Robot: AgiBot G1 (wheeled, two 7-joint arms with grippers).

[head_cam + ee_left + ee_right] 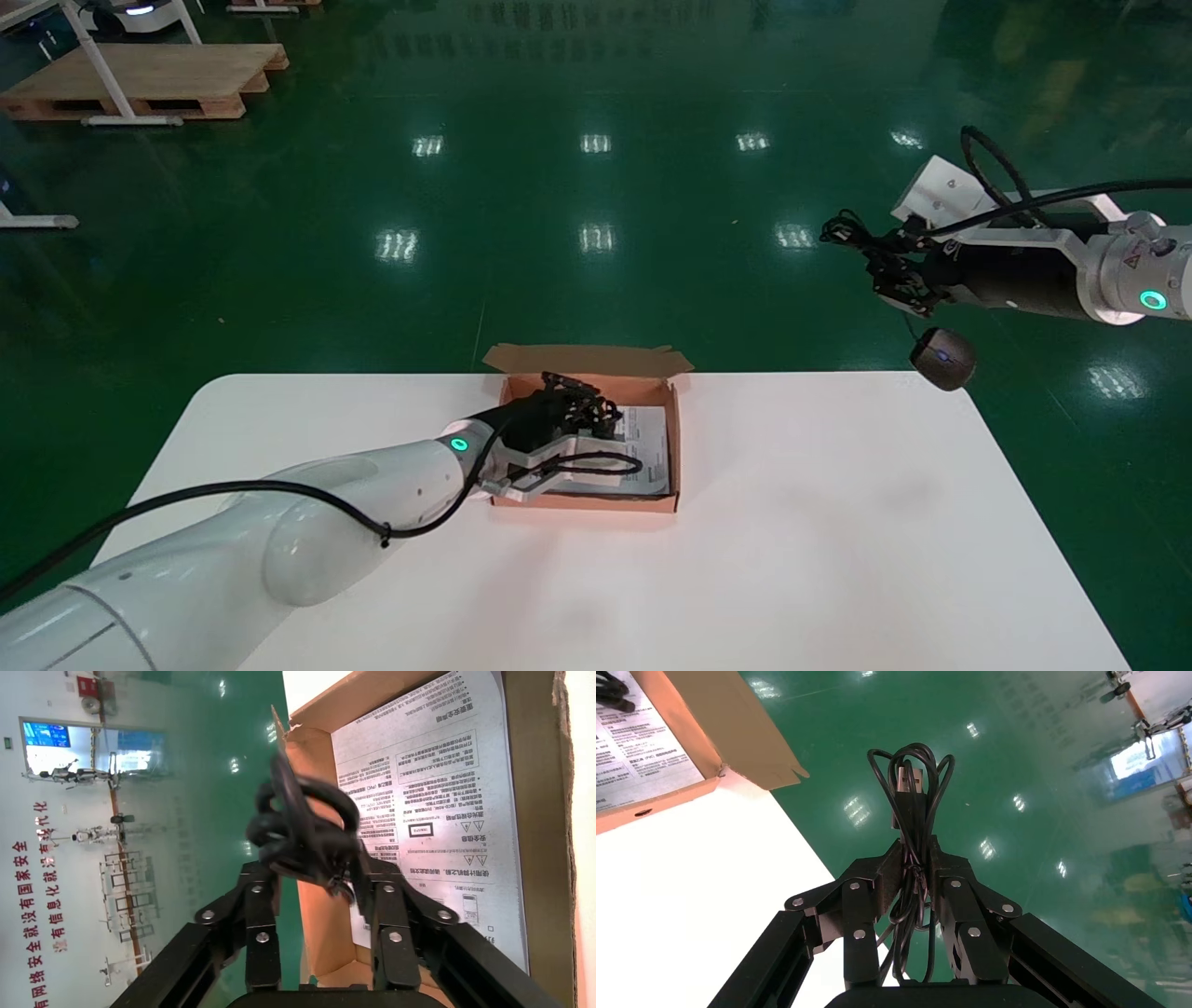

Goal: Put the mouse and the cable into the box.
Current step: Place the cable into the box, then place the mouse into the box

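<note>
Head view showed my left gripper (570, 410) over the box (587, 504), fingers clamped on the coiled cable (302, 836) so a release should drop it onto the leaflet (436, 797) just beneath them. My right gripper (889, 275) pinched the mouse cord (912, 804); the mouse (942, 359) dangled below those fingers, beyond the table (819, 522) corner, hanging clear of the edge. Box walls stood close beside my left fingers; open room lay between my right fingers and the box.

A white table (838, 522) carries an open cardboard box (596, 504) near its far edge.
</note>
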